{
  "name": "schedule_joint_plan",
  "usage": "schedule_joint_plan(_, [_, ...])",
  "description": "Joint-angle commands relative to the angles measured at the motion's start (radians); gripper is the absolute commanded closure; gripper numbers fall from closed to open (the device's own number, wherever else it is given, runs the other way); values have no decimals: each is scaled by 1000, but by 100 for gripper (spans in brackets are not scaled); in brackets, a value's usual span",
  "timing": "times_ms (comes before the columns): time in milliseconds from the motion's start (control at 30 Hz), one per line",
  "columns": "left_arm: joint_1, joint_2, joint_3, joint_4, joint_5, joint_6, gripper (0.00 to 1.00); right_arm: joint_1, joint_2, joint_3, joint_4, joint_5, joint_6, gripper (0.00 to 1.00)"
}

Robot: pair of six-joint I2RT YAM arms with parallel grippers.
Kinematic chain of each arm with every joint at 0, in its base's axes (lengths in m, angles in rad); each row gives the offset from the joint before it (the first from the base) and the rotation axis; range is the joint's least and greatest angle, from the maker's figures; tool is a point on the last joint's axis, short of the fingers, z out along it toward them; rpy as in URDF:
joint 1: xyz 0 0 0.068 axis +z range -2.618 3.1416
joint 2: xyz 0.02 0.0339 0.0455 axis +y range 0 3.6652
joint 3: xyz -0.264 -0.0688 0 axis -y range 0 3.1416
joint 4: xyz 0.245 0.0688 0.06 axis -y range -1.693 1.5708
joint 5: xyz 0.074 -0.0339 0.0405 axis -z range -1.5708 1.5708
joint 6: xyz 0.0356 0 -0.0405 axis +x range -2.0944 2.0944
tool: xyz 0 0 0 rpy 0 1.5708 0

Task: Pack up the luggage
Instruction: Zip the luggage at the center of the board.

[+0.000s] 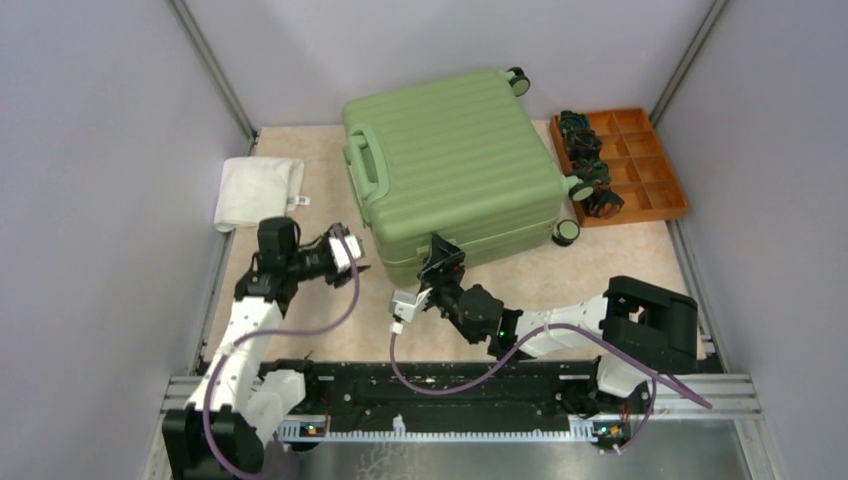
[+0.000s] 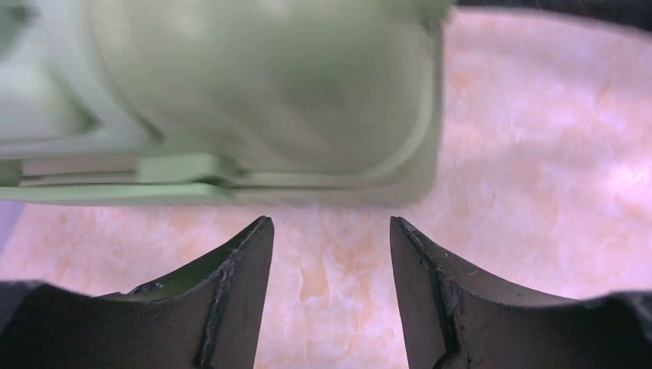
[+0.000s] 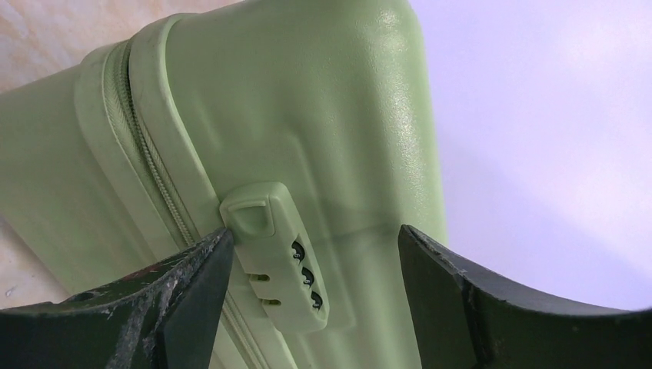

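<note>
Plausibly the right gripper [image 3: 315,234], jaws wide and empty with the combination lock [image 3: 277,257] between them, could skid off the smooth shell or shove the closed luggage [image 1: 455,165] toward 12 o'clock instead of parting it. The luggage lies flat mid-table. The right arm reaches low to its 6 o'clock edge, and the left gripper [image 2: 330,227], also spread and empty, points at its 7 o'clock corner.

We see the luggage [image 1: 455,165] closed, flat on the table [image 1: 560,285]. Left gripper [image 1: 357,262] at its near-left corner, right gripper [image 1: 440,255] against its near edge. Towel [image 1: 258,190] left, orange tray [image 1: 655,170] right.
</note>
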Motion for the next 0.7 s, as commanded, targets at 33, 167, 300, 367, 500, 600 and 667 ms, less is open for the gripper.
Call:
schedule_joint_plan(33, [-7,-265,-273,239,41,459,34,-41,-33,114,259,-20,-22,25])
schedule_joint_plan(167, [-14,-362,-404,476,112,566,29,-46,-40,118,312,-17,-19,25])
schedule_joint_plan(300, [-44,-364,-478,673,123,597,29,-50,-62,134,295,-23,22,25])
schedule_joint_plan(367, [-64,-355,-514,779,117,594,28,-59,-73,146,276,-29,46,26])
schedule_joint_plan(500, [-120,-310,-527,919,65,606,29,-70,-85,161,272,-29,61,26])
schedule_joint_plan(600, [-157,-275,-541,975,49,652,28,-71,-90,158,272,-27,67,26])
schedule_joint_plan(667, [-179,-257,-551,988,45,698,28,-72,-92,157,281,-22,68,27])
